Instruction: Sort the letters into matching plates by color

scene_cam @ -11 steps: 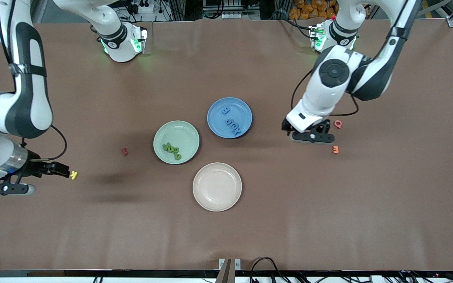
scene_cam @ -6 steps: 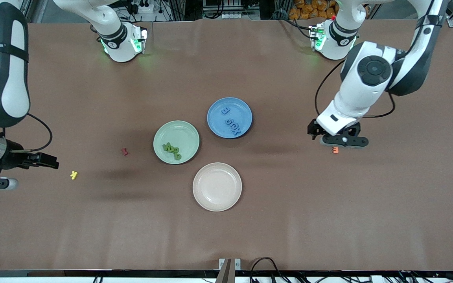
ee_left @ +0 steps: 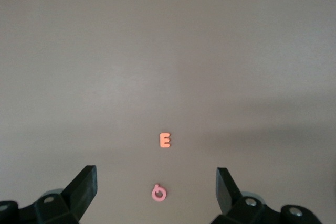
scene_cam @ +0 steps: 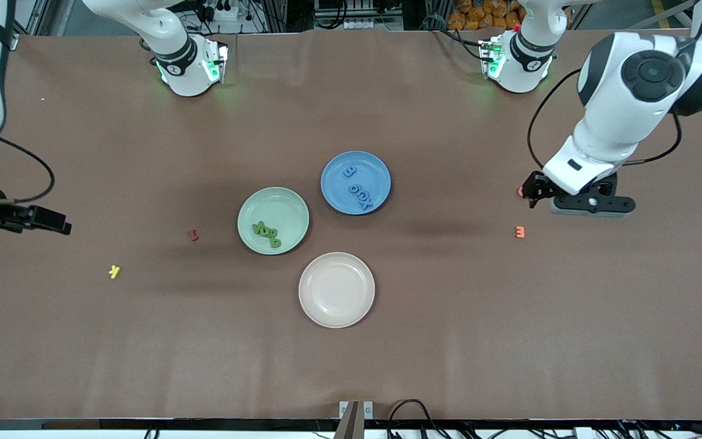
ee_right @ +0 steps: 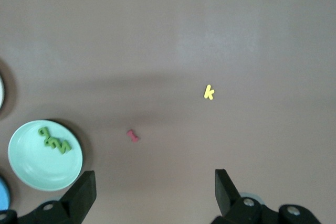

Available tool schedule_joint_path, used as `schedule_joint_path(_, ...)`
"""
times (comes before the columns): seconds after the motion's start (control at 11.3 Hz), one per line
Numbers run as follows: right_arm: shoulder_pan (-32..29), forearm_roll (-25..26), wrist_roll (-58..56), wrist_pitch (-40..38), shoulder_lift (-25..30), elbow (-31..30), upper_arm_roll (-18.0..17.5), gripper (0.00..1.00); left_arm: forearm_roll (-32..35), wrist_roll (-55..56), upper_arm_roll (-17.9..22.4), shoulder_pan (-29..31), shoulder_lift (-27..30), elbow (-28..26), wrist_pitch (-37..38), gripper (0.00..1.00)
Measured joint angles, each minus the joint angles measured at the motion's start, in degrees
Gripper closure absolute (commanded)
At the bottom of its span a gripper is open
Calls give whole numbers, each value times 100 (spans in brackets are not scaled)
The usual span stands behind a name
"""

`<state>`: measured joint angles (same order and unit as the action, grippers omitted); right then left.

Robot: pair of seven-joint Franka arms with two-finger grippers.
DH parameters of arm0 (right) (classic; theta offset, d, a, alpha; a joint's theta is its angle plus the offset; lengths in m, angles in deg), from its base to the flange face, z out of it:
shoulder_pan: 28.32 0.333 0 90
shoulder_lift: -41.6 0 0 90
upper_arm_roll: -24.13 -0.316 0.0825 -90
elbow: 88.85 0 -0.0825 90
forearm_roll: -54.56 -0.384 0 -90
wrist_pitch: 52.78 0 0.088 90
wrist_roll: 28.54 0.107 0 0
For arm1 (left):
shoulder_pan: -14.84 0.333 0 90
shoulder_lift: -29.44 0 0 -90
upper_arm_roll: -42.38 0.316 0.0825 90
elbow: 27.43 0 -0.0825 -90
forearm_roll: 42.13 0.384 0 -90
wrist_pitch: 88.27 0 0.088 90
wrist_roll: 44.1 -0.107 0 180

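We count the green letters [scene_cam: 266, 231] bunched in the mint plate [scene_cam: 284, 201] and the blue letters [scene_cam: 358, 189] lying in the blue plate [scene_cam: 369, 164] — no green or blue piece shows loose on the table [scene_cam: 448, 341]. The exact count in the green pile is hard to read, since they overlap. We judge the sort done or as good as done.

What's left out is off-task: a yellow K [scene_cam: 114, 271] and a red letter [scene_cam: 193, 235] toward the right arm's end, an orange E [scene_cam: 520, 231] and a pink letter [ee_left: 158, 193] toward the left arm's end, plus a bare beige plate [scene_cam: 336, 317].

Left gripper [ee_left: 156, 182] is up over the pink letter, jaws wide, empty. Right gripper [ee_right: 155, 184] is over bare table near the yellow K — jaws spread, holding nothing.
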<state>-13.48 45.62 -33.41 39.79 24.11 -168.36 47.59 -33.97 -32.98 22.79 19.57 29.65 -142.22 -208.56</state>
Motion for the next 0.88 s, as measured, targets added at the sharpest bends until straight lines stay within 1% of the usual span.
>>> schedule_joint_path(0.18, 1, 31, 4, -382, 282, 32, -1, 0, -3, -51, 109, 19, 161, 237, 482, 0)
schedule_joint_path(0.26, 1, 48, 6, -535, 405, 36, -3, 0, -73, -144, 161, 20, 201, 464, 785, 0)
schedule_joint_path(0.53, 3, 87, 8, -895, 680, 39, -16, 0, -286, -233, 235, 20, 262, 1446, 1909, 0)
schedule_joint_path(0.62, 5, 90, 26, -1079, 793, 39, -27, 0, -455, -253, 368, 7, 291, 2033, 2395, 0)
schedule_joint_path(0.71, 6, 92, 93, -1118, 820, 38, -32, 0, -500, -263, 451, -44, 283, 2181, 2508, 0)
schedule_joint_path(0.88, 122, 133, 366, -1162, 905, 39, -43, 0, -544, -266, 885, -336, 272, 2407, 2790, 0)
